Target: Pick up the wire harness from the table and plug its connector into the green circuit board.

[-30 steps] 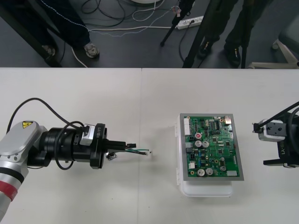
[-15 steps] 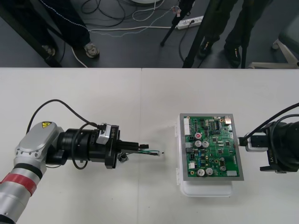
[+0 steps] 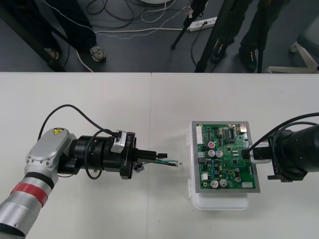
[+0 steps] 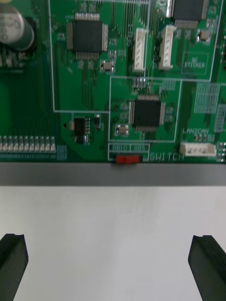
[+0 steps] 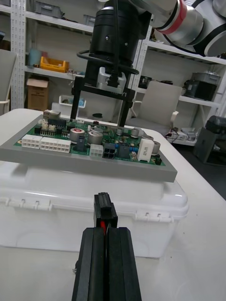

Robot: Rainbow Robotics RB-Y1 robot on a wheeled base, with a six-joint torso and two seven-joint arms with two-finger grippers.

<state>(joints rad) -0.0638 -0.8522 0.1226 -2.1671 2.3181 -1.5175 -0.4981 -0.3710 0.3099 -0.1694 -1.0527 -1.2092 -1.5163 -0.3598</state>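
Front view shows us the left gripper [image 3: 158, 156] lying level over the table [image 3: 89, 104], just left of the green circuit board [image 3: 224, 159] on its white base [image 3: 219, 201]. We see its fingers [image 5: 89, 263] pressed together on the wire harness [image 3: 169, 162], whose black plug [image 5: 104, 209] pokes out at the fingertips, facing the board but apart from it. The right gripper [image 3: 247, 155] hangs over the board's right edge, fingers [image 4: 13, 263] spread wide, holding nothing.

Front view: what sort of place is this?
Likely a robotics test bench: a table, a circuit board on a white base, the left gripper holding a harness, the right gripper open by the board.
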